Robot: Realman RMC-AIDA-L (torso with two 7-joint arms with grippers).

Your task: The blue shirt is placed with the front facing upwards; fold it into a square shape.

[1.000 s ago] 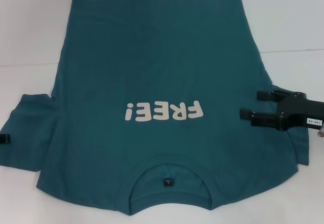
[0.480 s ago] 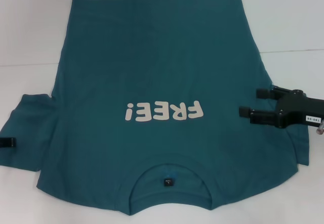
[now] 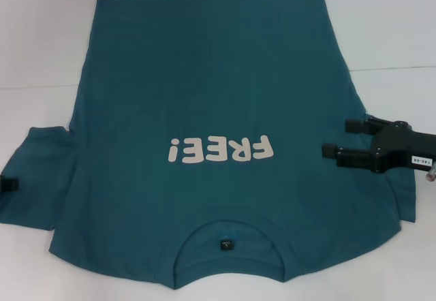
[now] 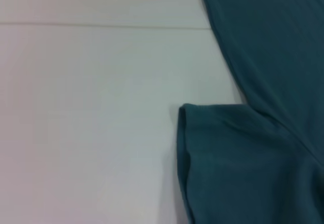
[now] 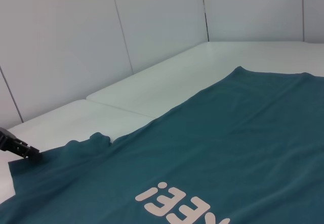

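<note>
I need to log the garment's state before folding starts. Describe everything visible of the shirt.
The shirt is dark teal, short-sleeved and looks like soft cotton. It lies flat and unfolded, front up, on the white table, collar toward the robot, hem at the far side. An off-white "FREE!" print crosses the chest; a small black tag sits inside the neck. The right tool, open, is over its right sleeve area; the left tool is at the left sleeve's edge.

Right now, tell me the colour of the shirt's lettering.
Off-white, on the blue shirt; clearest in the head view.

Black two-pronged right end effector (image 3: pixel 334 137) (white label on its body).
</note>
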